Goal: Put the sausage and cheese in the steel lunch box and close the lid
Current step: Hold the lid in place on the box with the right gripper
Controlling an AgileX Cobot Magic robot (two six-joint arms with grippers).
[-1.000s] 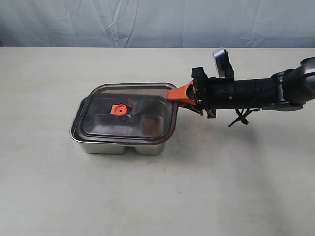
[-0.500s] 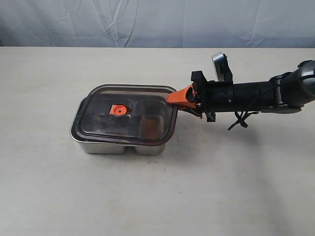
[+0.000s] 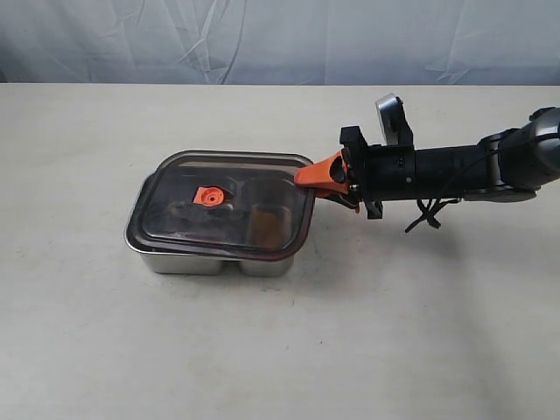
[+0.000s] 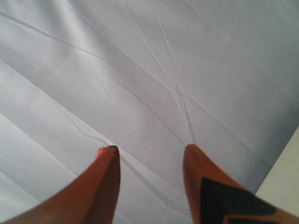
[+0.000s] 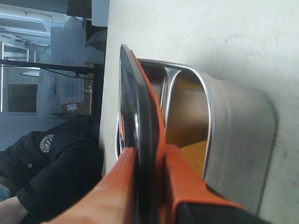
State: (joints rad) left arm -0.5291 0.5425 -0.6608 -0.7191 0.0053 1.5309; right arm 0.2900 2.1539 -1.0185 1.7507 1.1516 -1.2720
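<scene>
Backdrop: pale wrinkled cloth hangs behind a beige table (image 3: 280, 350) that carries the whole scene.
Exterior view, box: the steel lunch box (image 3: 188, 260) sits left of the table's middle, both compartments under the lid.
Exterior view, lid: the lid (image 3: 227, 206) lies over the box, its edge nearest my arm raised off the rim, so it sits tilted and not seated.
Exterior view, my right claw: my right gripper (image 3: 317, 173) reaches in from the right and is clenched on that raised lid edge.
Exterior view, food: the cheese (image 3: 265, 226) shows as a brownish patch through the lid in the box's right compartment; the sausage I cannot pick out through the dark plastic.
Left wrist view: my left gripper (image 4: 150, 150) points at the cloth, fingers spread and holding nothing.
Right wrist view: the lid (image 5: 140, 135) is pinched edge-on between my fingers (image 5: 187, 179), with cheese (image 5: 192, 156) yellow inside the box (image 5: 238, 140) beneath.
Step in hand: closing the lid, filling seemingly done.
Next move: lower the held edge squarely onto the rim, release, then press it down.
</scene>
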